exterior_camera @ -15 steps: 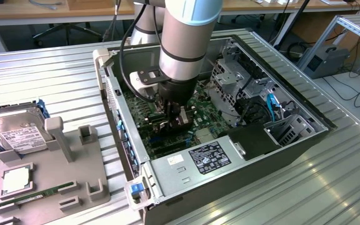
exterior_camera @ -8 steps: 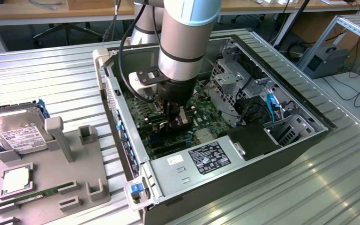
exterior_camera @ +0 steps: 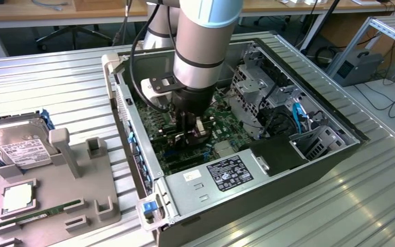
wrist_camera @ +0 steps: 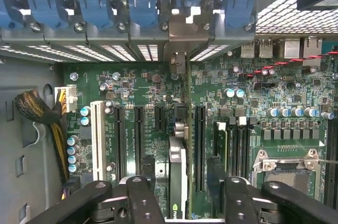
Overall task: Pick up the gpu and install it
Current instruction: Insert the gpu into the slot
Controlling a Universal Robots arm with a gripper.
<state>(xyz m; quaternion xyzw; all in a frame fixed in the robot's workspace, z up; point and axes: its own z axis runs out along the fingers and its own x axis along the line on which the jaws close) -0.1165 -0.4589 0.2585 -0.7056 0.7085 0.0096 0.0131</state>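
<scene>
I am reaching down into the open case (exterior_camera: 307, 154), which is lying on its side on the table (exterior_camera: 47, 82). My gripper (wrist_camera: 179, 182) is open around the gpu (wrist_camera: 178, 166), with one finger clear of each face of the card. The gpu is standing on edge over the motherboard (wrist_camera: 253, 113), running between two long black slots (wrist_camera: 199, 145). Its silver bracket (wrist_camera: 182, 42) is sitting at the rear wall of the case, in line with the blue slot clips (wrist_camera: 142, 15). In the exterior view my arm (exterior_camera: 201, 46) is hanging vertically over the middle of the case, with the gripper (exterior_camera: 192, 135) low, near the board. To the exterior view's left, a grey holder (exterior_camera: 81, 190) is resting on the table, carrying a hard drive (exterior_camera: 19, 146), a CPU (exterior_camera: 18, 198) and a green RAM stick (exterior_camera: 36, 215).
</scene>
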